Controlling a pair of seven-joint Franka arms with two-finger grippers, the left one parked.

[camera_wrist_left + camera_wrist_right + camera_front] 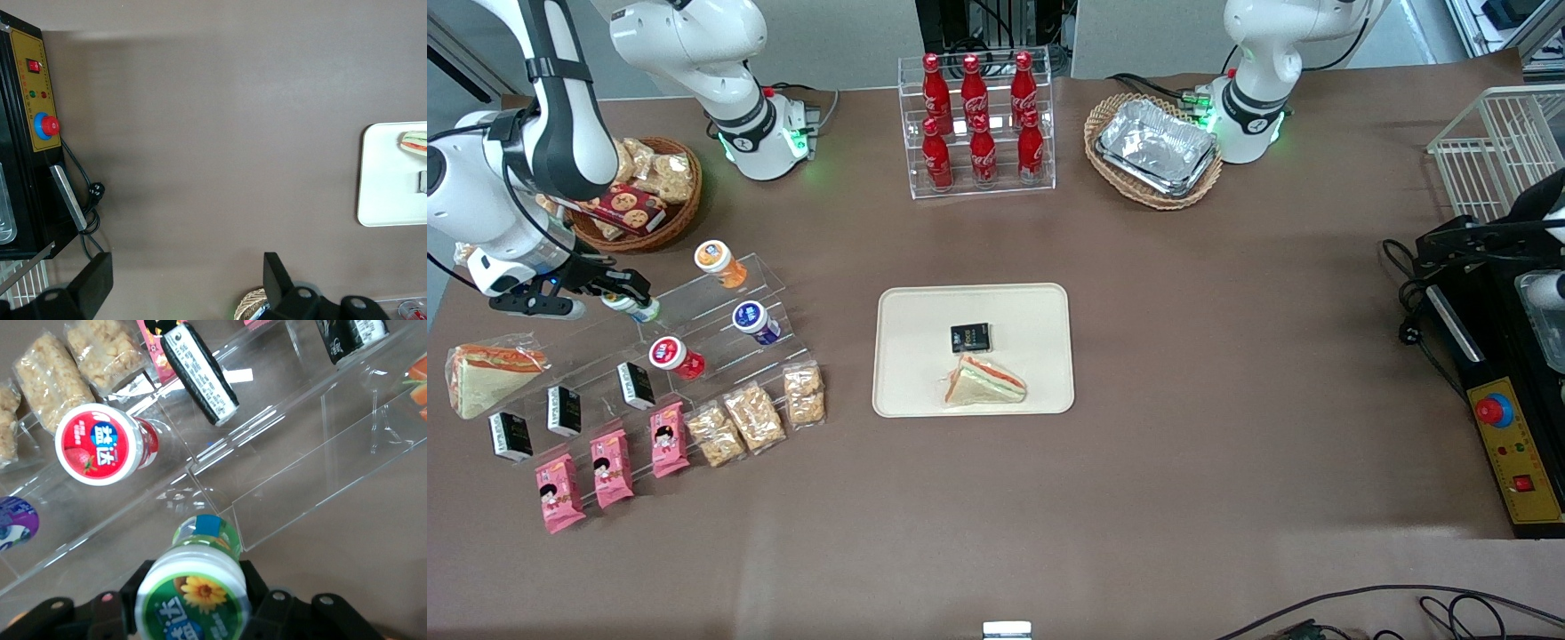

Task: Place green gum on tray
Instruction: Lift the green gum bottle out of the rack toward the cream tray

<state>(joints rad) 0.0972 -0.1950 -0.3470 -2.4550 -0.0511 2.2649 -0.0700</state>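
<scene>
My right gripper (pixel 627 300) is over the clear acrylic step rack (pixel 694 338) at the working arm's end of the table, closing on the green gum (pixel 637 308). In the right wrist view the green gum (pixel 193 600), its green lid printed with a yellow flower, sits between my fingers (pixel 110 610), still on the rack's step. The cream-beige tray (pixel 907 356) lies at the table's middle, apart from the gripper, holding a small black packet (pixel 970 338) and a wrapped sandwich (pixel 985 382).
On the rack are an orange-lidded bottle (pixel 719 263), a blue-lidded bottle (pixel 755 321), a red-lidded bottle (pixel 675 357) and black packets (pixel 635 385). Pink snack bags (pixel 613 466), cracker bags (pixel 754 416) and a wrapped sandwich (pixel 487 375) lie nearby. A wicker snack basket (pixel 677 223) stands beside the arm.
</scene>
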